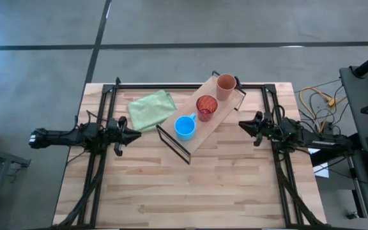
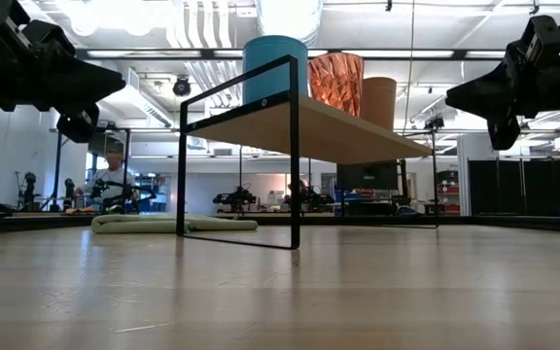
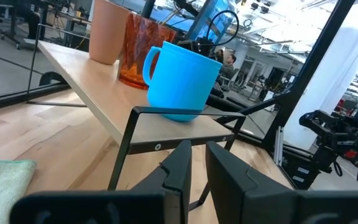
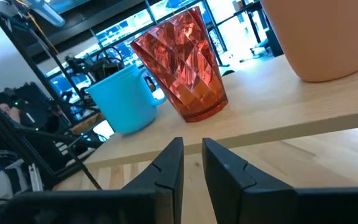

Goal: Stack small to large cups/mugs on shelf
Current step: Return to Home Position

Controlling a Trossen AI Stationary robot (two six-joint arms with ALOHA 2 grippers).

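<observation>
Three cups stand upright in a row on the light-wood shelf (image 1: 225,110), which sits slantwise on black wire legs. The blue handled cup (image 1: 184,126) is at the shelf's near-left end, the red tumbler (image 1: 206,107) in the middle, and the orange-brown cup (image 1: 226,86) at the far-right end. My left gripper (image 1: 138,135) hovers shut to the left of the shelf, pointing at the blue cup (image 3: 182,78). My right gripper (image 1: 241,124) hovers shut to the right of the shelf, facing the red tumbler (image 4: 182,65). Neither touches anything.
A pale green cloth (image 1: 151,108) lies folded flat on the table, left of the shelf and beyond my left gripper. Black frame rails (image 1: 171,85) run along the far edge and both sides of the table. Bare wood table (image 1: 190,191) spreads toward the near edge.
</observation>
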